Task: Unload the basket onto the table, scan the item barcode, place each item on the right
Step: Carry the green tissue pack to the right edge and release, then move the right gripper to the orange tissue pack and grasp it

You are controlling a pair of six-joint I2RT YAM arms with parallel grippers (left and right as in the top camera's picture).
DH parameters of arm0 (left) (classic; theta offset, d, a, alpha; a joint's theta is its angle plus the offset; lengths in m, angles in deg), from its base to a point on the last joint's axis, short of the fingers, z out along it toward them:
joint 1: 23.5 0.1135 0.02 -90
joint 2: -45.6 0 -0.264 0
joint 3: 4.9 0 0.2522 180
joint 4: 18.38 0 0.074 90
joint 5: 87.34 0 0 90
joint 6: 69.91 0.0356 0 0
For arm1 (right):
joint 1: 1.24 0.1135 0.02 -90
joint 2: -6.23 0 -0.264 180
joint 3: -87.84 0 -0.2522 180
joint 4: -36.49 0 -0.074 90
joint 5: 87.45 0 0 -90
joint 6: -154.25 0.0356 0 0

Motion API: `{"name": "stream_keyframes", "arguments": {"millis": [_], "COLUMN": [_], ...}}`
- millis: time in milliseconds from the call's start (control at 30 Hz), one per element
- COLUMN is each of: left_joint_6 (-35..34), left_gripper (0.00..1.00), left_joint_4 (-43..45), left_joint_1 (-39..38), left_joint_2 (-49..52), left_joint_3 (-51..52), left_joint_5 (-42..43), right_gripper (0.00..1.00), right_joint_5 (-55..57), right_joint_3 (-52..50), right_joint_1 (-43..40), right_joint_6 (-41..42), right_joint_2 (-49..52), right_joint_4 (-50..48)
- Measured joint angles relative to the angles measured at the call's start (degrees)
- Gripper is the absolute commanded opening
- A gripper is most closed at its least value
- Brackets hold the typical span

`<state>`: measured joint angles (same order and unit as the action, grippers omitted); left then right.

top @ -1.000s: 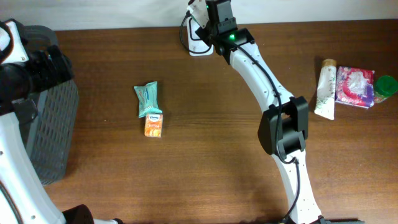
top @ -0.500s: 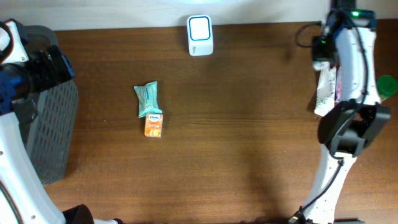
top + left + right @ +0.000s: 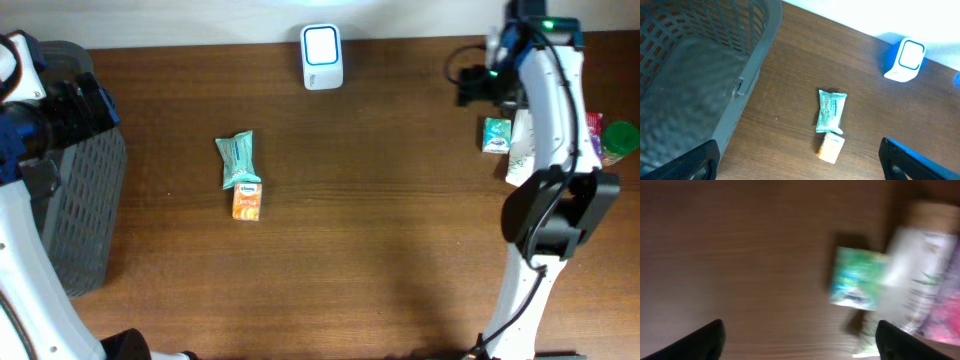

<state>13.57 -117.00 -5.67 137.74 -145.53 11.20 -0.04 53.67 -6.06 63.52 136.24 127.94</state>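
Observation:
The white and blue scanner (image 3: 322, 57) stands at the table's far edge and also shows in the left wrist view (image 3: 905, 61). A small green and blue box (image 3: 497, 135) is beside a white tube (image 3: 520, 150) at the right, free of any grip. My right gripper (image 3: 478, 86) hovers just behind it, open and empty; its wrist view is blurred, with the box (image 3: 858, 279) ahead of the open gripper (image 3: 800, 342). A teal packet (image 3: 237, 158) and an orange box (image 3: 246, 201) lie left of centre. My left gripper (image 3: 800, 165) is open and empty, high above them.
A grey mesh basket (image 3: 85, 205) fills the left edge, under my left arm. At the far right, right of the tube, lie a pink packet (image 3: 572, 140) and a green-capped thing (image 3: 622, 138). Bare brown wood spans the middle and front.
My right arm swung from the scanner to the right side of the table. Its gripper went from shut to open, and the small green box now shows beside the tube.

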Motion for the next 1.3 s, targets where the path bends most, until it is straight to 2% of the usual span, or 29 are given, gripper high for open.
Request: {"name": "stream_keyframes", "arguments": {"millis": [167, 233, 300, 433, 600, 667, 733, 767, 800, 867, 967, 1033, 1067, 1200, 1300], "left_joint_6": [0.0, 0.0, 0.0, 0.0, 0.0, 0.0, 0.0, 0.0, 0.0, 0.0, 0.0, 0.0, 0.0, 0.0, 0.0], "left_gripper": [0.99, 0.99, 0.99, 0.99, 0.99, 0.99, 0.99, 0.99, 0.99, 0.99, 0.99, 0.99, 0.99, 0.99, 0.99], "left_joint_4": [0.0, 0.0, 0.0, 0.0, 0.0, 0.0, 0.0, 0.0, 0.0, 0.0, 0.0, 0.0, 0.0, 0.0, 0.0], "left_joint_1": [0.0, 0.0, 0.0, 0.0, 0.0, 0.0, 0.0, 0.0, 0.0, 0.0, 0.0, 0.0, 0.0, 0.0, 0.0], "left_joint_2": [0.0, 0.0, 0.0, 0.0, 0.0, 0.0, 0.0, 0.0, 0.0, 0.0, 0.0, 0.0, 0.0, 0.0, 0.0], "left_joint_3": [0.0, 0.0, 0.0, 0.0, 0.0, 0.0, 0.0, 0.0, 0.0, 0.0, 0.0, 0.0, 0.0, 0.0, 0.0], "left_joint_5": [0.0, 0.0, 0.0, 0.0, 0.0, 0.0, 0.0, 0.0, 0.0, 0.0, 0.0, 0.0, 0.0, 0.0, 0.0], "right_gripper": [0.99, 0.99, 0.99, 0.99, 0.99, 0.99, 0.98, 0.80, 0.72, 0.70, 0.69, 0.63, 0.58, 0.52, 0.51], "right_joint_5": [-20.1, -23.9, -24.3, -24.7, -20.9, -19.1, -13.4, -12.1, -11.3, -10.3, -10.2, -12.7, -13.6, -14.4, -14.4], "right_joint_3": [0.0, 0.0, 0.0, -0.2, -9.0, -9.6, -9.6, -9.7, -9.7, -10.1, -17.2, -23.3, -25.3, -30.3, -30.3], "right_joint_1": [12.5, 18.6, 23.0, 31.5, 43.7, 45.6, 45.8, 45.8, 45.9, 46.0, 46.4, 46.5, 46.6, 47.4, 48.7], "right_joint_6": [0.3, 0.9, 4.2, 9.1, 9.8, 11.3, 17.7, 20.3, 22.2, 26.7, 36.0, 39.1, 40.7, 43.4, 44.1], "right_joint_2": [-2.0, -2.0, -2.0, -0.6, 1.4, 1.5, 1.5, 1.5, 1.5, 1.5, 1.4, 1.6, 1.6, 1.6, 1.6], "right_joint_4": [-2.3, -4.7, -5.8, -1.3, -2.0, -3.3, -3.8, -4.8, -5.6, -9.9, -22.8, -31.7, -33.6, -35.7, -36.7]}}
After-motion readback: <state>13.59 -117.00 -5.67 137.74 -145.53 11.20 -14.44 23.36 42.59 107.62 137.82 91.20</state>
